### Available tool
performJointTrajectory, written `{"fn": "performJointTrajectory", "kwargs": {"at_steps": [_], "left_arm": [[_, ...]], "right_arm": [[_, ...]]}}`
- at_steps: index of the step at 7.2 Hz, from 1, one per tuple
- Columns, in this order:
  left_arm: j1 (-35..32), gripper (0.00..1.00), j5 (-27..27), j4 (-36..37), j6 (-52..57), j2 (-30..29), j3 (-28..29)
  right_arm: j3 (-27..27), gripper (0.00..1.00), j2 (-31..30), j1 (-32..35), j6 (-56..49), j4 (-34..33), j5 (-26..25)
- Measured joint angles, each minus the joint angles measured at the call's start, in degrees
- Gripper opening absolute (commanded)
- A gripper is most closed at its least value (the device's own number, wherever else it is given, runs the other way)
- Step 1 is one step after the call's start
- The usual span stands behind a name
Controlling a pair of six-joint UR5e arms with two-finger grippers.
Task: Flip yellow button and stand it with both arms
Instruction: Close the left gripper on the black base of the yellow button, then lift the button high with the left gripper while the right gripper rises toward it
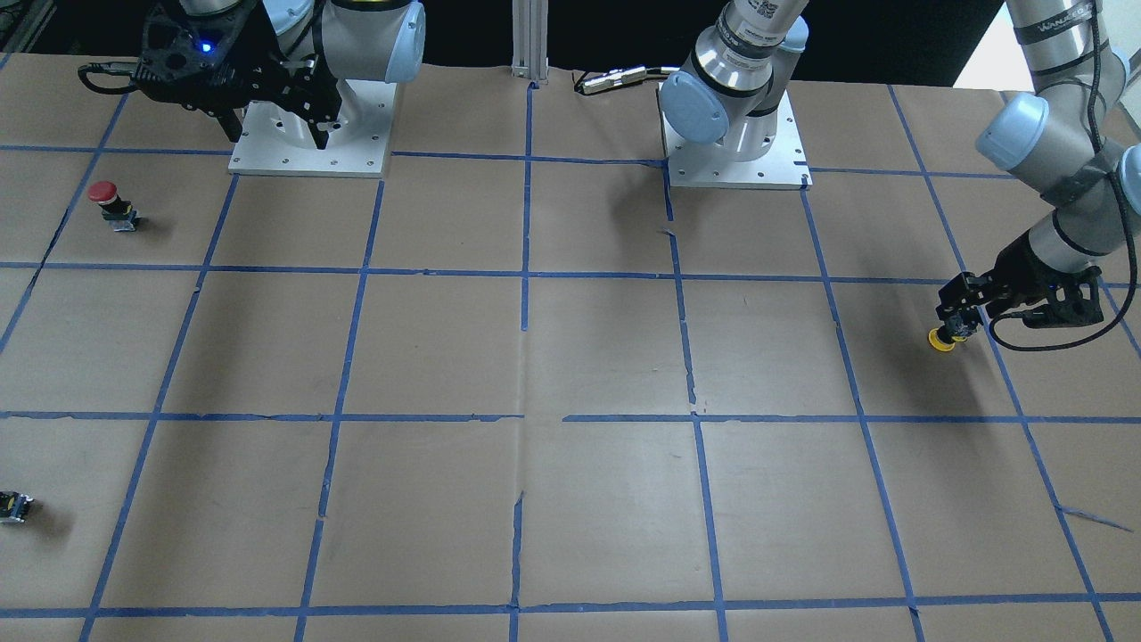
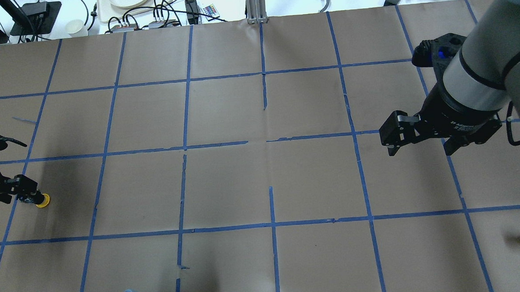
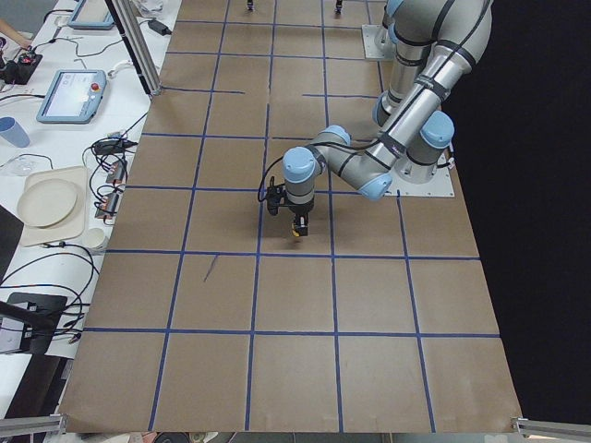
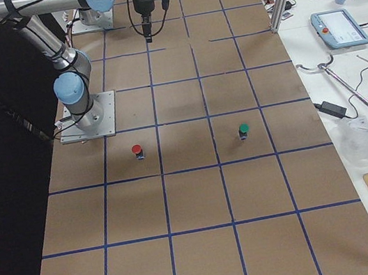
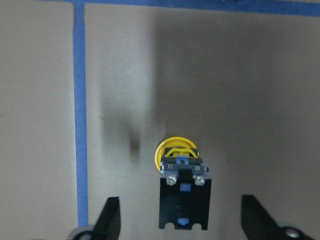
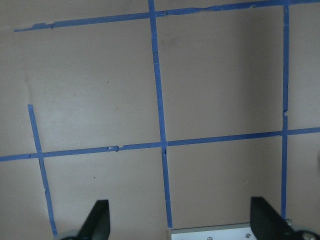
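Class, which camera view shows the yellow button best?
The left wrist view: the yellow button is close, with cap and black body clear inside the open left gripper. Front-facing and overhead show only a small yellow cap; the side views barely show it.

The button (image 5: 183, 187) lies on the table (image 5: 225, 75) between the jaws of the left gripper (image 5: 180, 210).

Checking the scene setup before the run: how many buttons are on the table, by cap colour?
yellow button: 1
red button: 1
green button: 1
Total: 3
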Motion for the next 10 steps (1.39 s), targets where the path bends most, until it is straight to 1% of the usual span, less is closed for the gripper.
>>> {"fn": "performJointTrajectory", "kwargs": {"at_steps": [1, 2, 5, 6, 7, 8, 9, 10], "left_arm": [[-0.05, 0.24, -0.07, 0.04, -0.02, -0.09, 0.07], [-0.09, 0.16, -0.29, 0.14, -0.07, -0.11, 0.13], [-0.26, 0.15, -3.69, 0.86, -0.19, 1.49, 0.91], [-0.56, 0.14, -4.13, -0.41, -0.20, 3.06, 1.00], [-1.45, 0.11, -4.39, -3.61, -0.22, 5.79, 1.19], [-3.28, 0.11, -4.60, -8.97, -0.87, 9.51, 1.85], [-6.16, 0.11, -6.07, -16.10, -2.82, 13.14, 3.58], [-10.00, 0.11, -9.94, -24.62, -5.90, 15.65, 7.19]], "right_arm": [[-0.01, 1.00, -0.09, 0.00, 0.00, 0.26, -0.06], [-0.03, 1.00, -0.31, 0.00, 0.00, 0.49, -0.03], [-0.03, 1.00, -0.49, 0.00, -0.17, 0.31, 0.37], [0.02, 1.00, -0.31, -0.02, -0.52, 0.15, 0.63], [0.05, 1.00, -0.22, -0.06, -0.55, 0.00, 0.87], [0.03, 1.00, -0.14, -0.07, -0.22, -0.16, 1.35], [-0.17, 1.00, -0.05, -0.27, 2.06, 0.00, 3.30], [-0.52, 1.00, 0.01, -0.65, 8.60, 0.42, 7.49]]}}
